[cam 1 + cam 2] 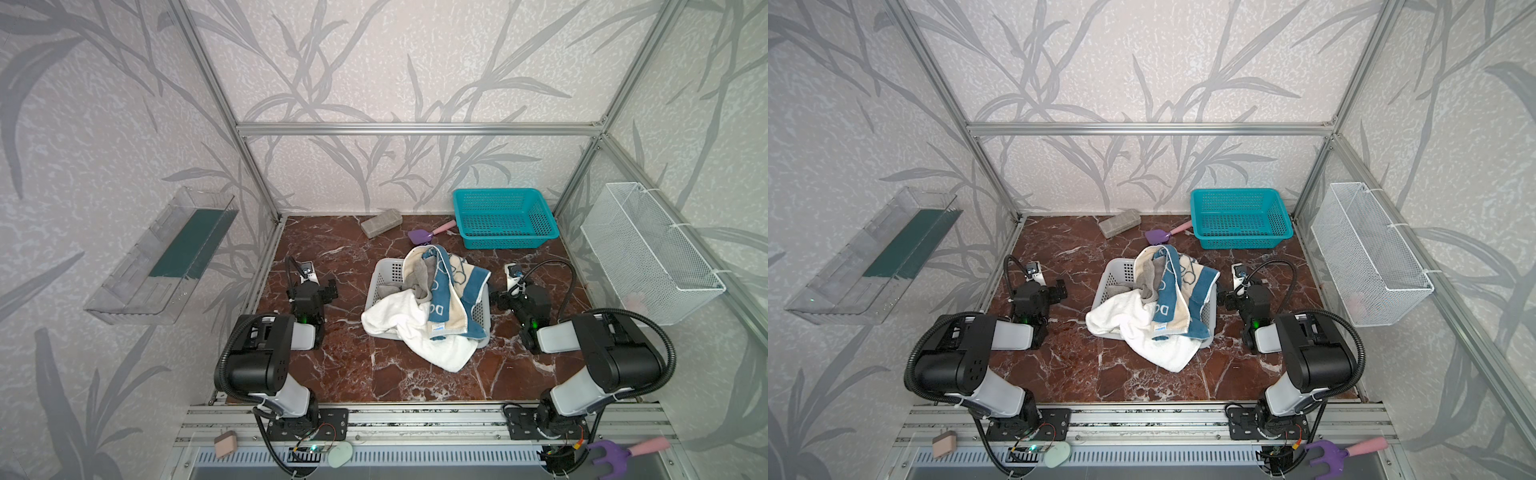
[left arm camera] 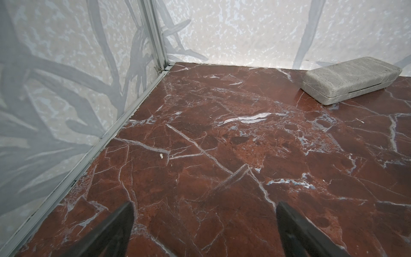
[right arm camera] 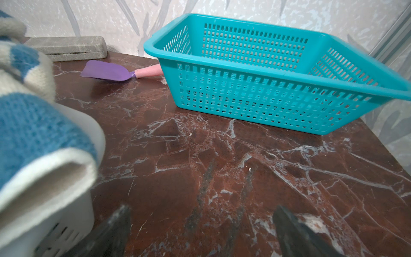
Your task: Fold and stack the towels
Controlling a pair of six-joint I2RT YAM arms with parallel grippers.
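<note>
Top views both show a pale basket [image 1: 384, 274] between the grippers, closer to the right gripper [image 1: 496, 300] than to the left gripper [image 1: 331, 289]. The blue towel [image 1: 446, 286] drapes over the rim just beside the right gripper, its long axis running front to back. The white towel [image 1: 415, 328] spills over the near rim onto the table [image 1: 332, 374], trailing on the near side of both grippers and slanting toward the right one's side. The grey towel [image 1: 422, 278] is bunched inside, with no clear axis. Both grippers gape wide and hold nothing.
</note>
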